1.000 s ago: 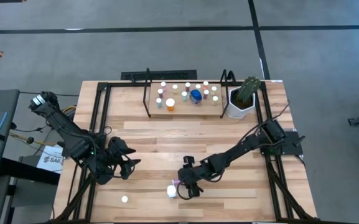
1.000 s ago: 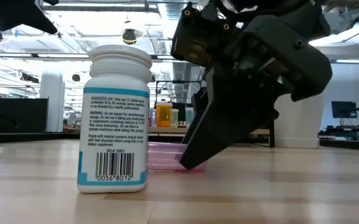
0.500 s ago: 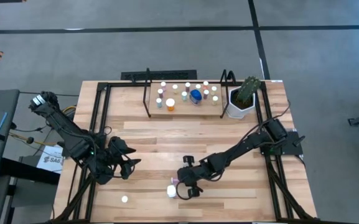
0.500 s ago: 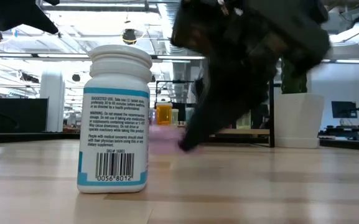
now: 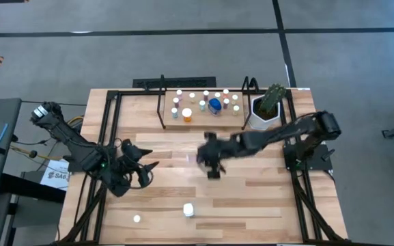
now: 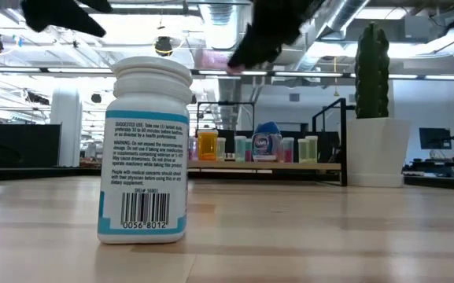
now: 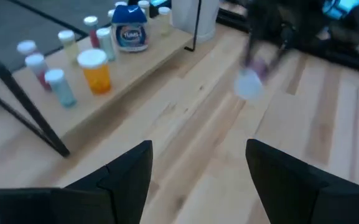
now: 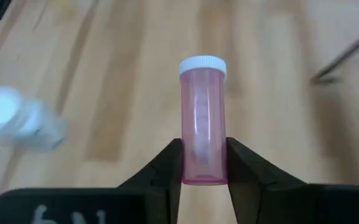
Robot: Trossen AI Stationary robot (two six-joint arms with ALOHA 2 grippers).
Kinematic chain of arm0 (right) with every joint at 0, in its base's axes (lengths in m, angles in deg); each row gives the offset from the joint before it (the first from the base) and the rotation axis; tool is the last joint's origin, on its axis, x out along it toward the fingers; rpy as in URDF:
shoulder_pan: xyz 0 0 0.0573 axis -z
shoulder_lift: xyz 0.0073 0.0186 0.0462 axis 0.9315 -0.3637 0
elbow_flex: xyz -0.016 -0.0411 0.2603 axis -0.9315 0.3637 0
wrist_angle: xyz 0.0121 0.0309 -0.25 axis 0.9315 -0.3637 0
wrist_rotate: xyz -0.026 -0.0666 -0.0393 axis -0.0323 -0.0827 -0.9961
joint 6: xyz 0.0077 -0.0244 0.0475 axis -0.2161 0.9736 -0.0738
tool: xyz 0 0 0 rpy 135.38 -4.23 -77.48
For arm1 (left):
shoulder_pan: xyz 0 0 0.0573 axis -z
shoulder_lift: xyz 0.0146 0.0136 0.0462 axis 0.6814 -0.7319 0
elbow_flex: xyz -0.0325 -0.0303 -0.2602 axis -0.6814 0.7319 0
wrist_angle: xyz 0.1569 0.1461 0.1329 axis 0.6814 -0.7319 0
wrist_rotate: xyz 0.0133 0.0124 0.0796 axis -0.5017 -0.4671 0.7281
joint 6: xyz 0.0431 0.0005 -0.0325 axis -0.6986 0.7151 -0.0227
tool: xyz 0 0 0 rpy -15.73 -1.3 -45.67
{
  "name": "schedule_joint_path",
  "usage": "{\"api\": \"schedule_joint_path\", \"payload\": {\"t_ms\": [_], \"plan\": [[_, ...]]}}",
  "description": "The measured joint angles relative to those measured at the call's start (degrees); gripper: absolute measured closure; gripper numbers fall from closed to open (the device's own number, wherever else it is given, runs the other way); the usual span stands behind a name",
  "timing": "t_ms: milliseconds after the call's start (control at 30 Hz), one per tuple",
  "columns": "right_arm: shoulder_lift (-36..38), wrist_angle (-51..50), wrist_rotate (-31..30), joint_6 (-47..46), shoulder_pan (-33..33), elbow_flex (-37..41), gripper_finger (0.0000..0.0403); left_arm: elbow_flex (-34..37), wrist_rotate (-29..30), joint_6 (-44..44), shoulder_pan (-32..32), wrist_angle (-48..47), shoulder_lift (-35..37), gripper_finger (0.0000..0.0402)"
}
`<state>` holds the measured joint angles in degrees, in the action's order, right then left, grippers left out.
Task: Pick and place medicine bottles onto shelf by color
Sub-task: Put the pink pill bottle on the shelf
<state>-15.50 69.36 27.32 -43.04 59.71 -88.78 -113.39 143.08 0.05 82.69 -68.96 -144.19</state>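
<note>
Change: my right end effector has come up off the near part of the bench and now hangs over mid-bench, carrying the pink translucent plastic vial with a white cap; a second ago that vial lay on the boards beside the white-capped, teal-banded white bottle.
Meaning: pickup done, I judge; carry toward the shelf is under way, placement outstanding.
Right end effector state: fingers clamped on the pink vial's lower body, one on each side.
Vial location: in the air, clear of the boards, at about 6 o'clock from the low light-wood shelf with black rod frame.
Vial axis: long axis runs straight out ahead of my fingers, cap end leading, base between the fingers.
Left end effector: fingers apart, empty, moving in the air at 9 o'clock over the bench.
Left behind: white bottle, upright at 6 o'clock; small white object at 7 o'clock.
Shelf contents: orange bottle, blue wide bottle, several small vials in a row.
</note>
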Motion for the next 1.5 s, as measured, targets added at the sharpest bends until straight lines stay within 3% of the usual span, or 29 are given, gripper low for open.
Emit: {"api": "schedule_joint_path", "payload": {"t_ms": [200, 300, 467, 667, 833, 1067, 1500], "plan": [[5.1, 1.7, 0.1, 0.1, 5.8, 0.0, 0.0281, 0.0, -6.3, -21.5, -8.3, 11.5, 0.0, 0.0157], [5.1, 3.5, 0.4, 1.4, 5.5, 0.1, 0.0282, 0.0, -6.7, -31.5, -11.8, 18.7, 0.0, 0.0157], [4.5, 6.4, 0.5, 4.6, 4.3, 0.1, 0.0283, 0.0, -14.6, -43.1, -16.7, 26.9, 0.0, 0.0154], [5.2, 8.5, 0.4, 7.7, 5.8, 0.1, 0.0283, 0.0, -15.2, -49.2, -20.4, 28.9, 0.0, 0.0131], [5.2, 11.6, 0.5, 11.8, 8.0, 0.1, 0.0283, 0.0, -19.0, -55.1, -23.4, 35.1, -1.0, 0.0115], [5.2, 19.3, 0.5, 17.6, 10.3, 0.1, 0.0284, 0.1, -16.7, -59.6, -27.8, 42.8, -2.5, 0.0113], [7.1, 30.3, 0.5, 17.8, 17.2, 0.1, 0.0284, 0.0, -8.9, -62.8, -34.6, 62.0, -2.9, 0.0113]]}}
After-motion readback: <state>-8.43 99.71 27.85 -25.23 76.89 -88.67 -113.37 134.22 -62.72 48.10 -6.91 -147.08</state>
